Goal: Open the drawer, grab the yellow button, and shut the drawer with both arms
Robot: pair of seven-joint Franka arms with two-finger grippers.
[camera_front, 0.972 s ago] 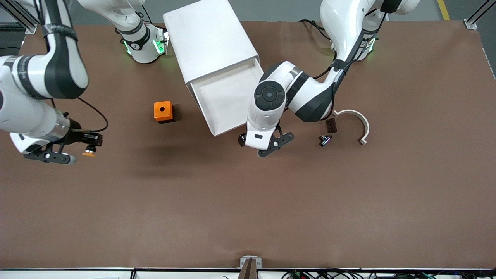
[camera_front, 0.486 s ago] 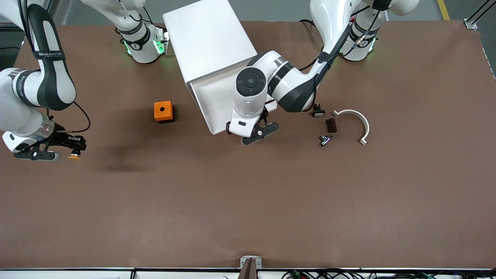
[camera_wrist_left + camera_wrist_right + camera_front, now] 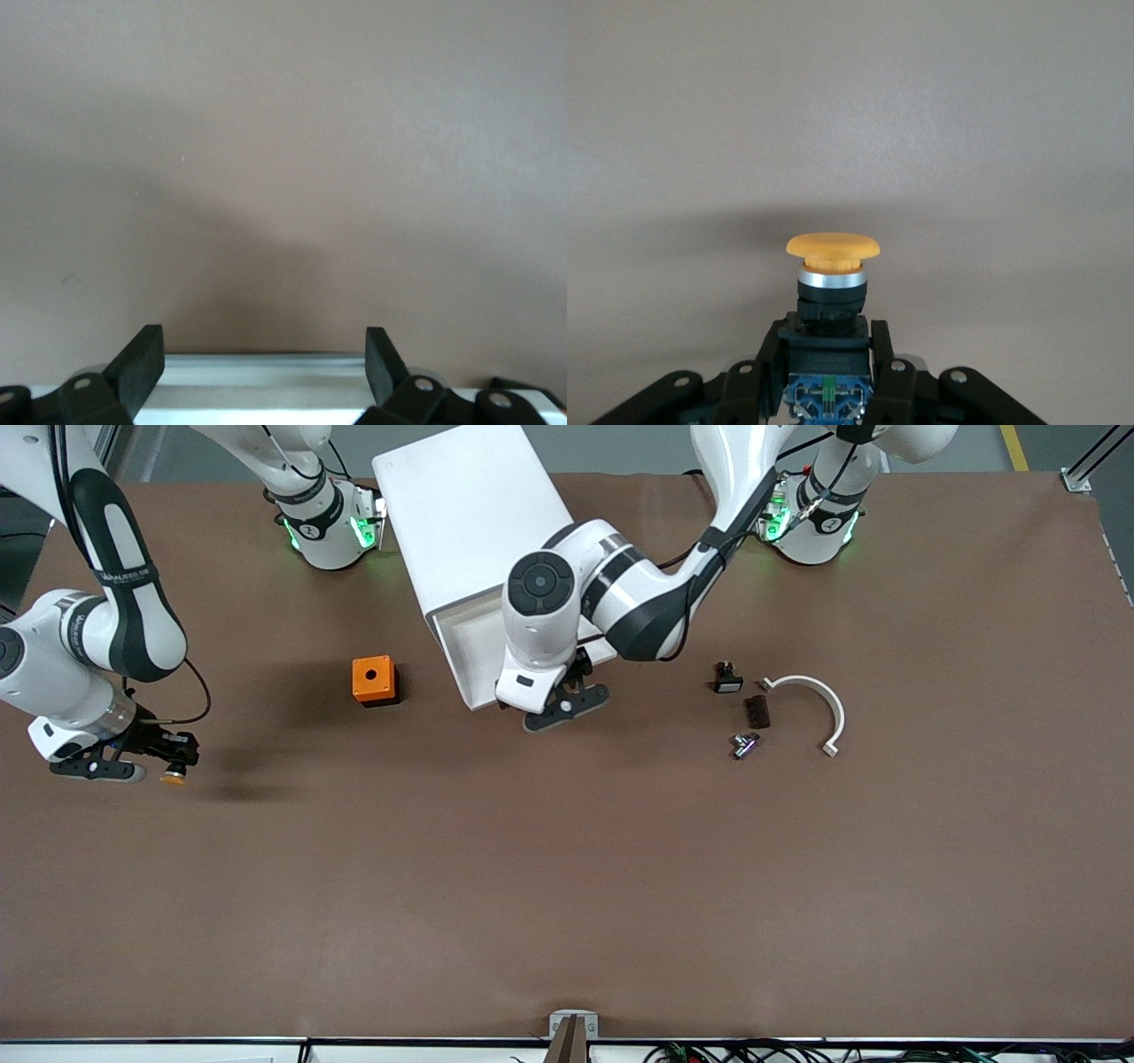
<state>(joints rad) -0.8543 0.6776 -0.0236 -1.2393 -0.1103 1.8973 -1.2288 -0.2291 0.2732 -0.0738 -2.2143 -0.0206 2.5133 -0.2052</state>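
Observation:
The white cabinet stands near the robots' bases with its top drawer pulled partway out. My left gripper is open, its fingers spread along the drawer's front rim, which lies between them. My right gripper hangs over the table at the right arm's end, shut on the button. The right wrist view shows the button's orange cap sticking out past the fingers, which clamp its black-blue body.
An orange cube with a hole sits beside the drawer, toward the right arm's end. Toward the left arm's end lie a small black piece with a white face, a dark block, a metal piece and a white curved bracket.
My left gripper has moved toward the cabinet and the drawer has slid farther in. My right gripper has carried the button farther toward the right arm's end of the table.

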